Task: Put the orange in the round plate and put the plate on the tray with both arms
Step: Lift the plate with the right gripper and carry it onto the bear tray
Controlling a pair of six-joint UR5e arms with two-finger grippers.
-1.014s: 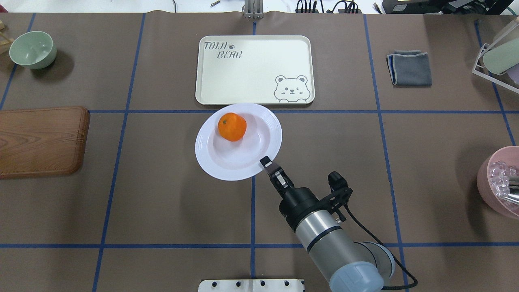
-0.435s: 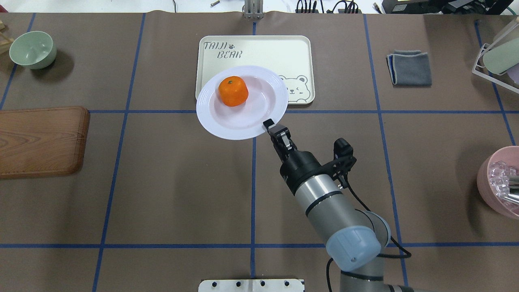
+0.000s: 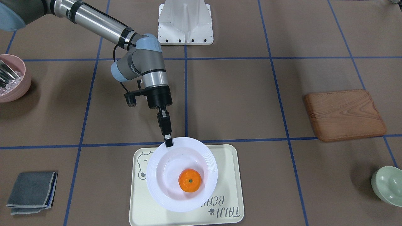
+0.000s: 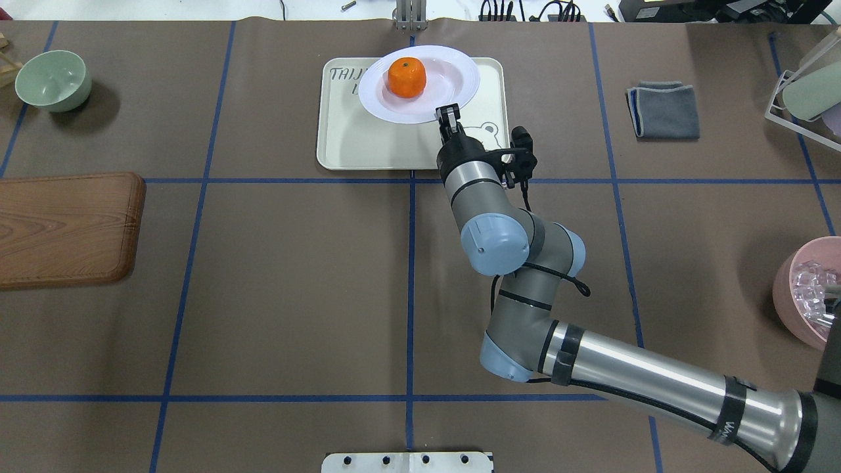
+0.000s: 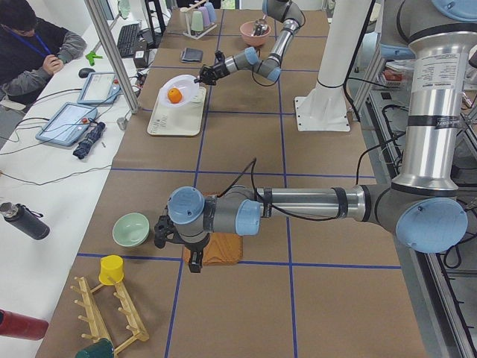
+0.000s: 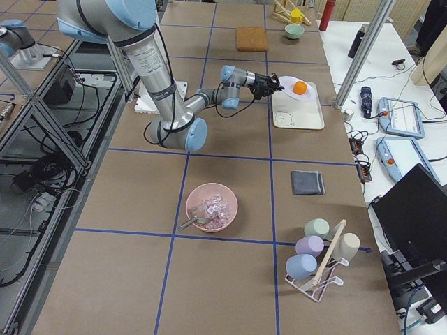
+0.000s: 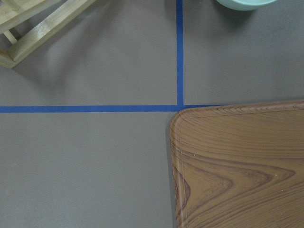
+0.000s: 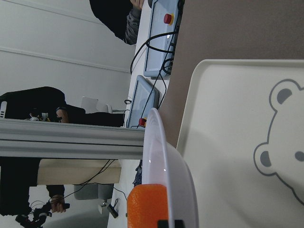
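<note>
My right gripper (image 4: 449, 115) is shut on the near rim of the white round plate (image 4: 437, 98). It holds the plate a little above the cream tray (image 4: 368, 141), toward the tray's far half. The orange (image 4: 406, 77) lies in the plate's hollow. In the front-facing view the gripper (image 3: 168, 142) pinches the plate (image 3: 163, 185) over the tray (image 3: 229, 175), orange (image 3: 190, 180) inside. The right wrist view has the plate (image 8: 164, 156) edge-on above the tray (image 8: 237, 142). My left gripper (image 5: 195, 265) hangs by the wooden board (image 5: 216, 250). I cannot tell whether it is open or shut.
A pale green bowl (image 4: 52, 80) sits far left and the wooden board (image 4: 66, 226) lies at the left edge. A folded grey cloth (image 4: 663, 110) is right of the tray. A pink bowl (image 4: 811, 292) and a cup rack (image 4: 805, 98) stand at the right edge.
The right gripper has carried the plate with the orange away from the robot, from the table in front of the tray to over the tray. The arm has stretched out.
</note>
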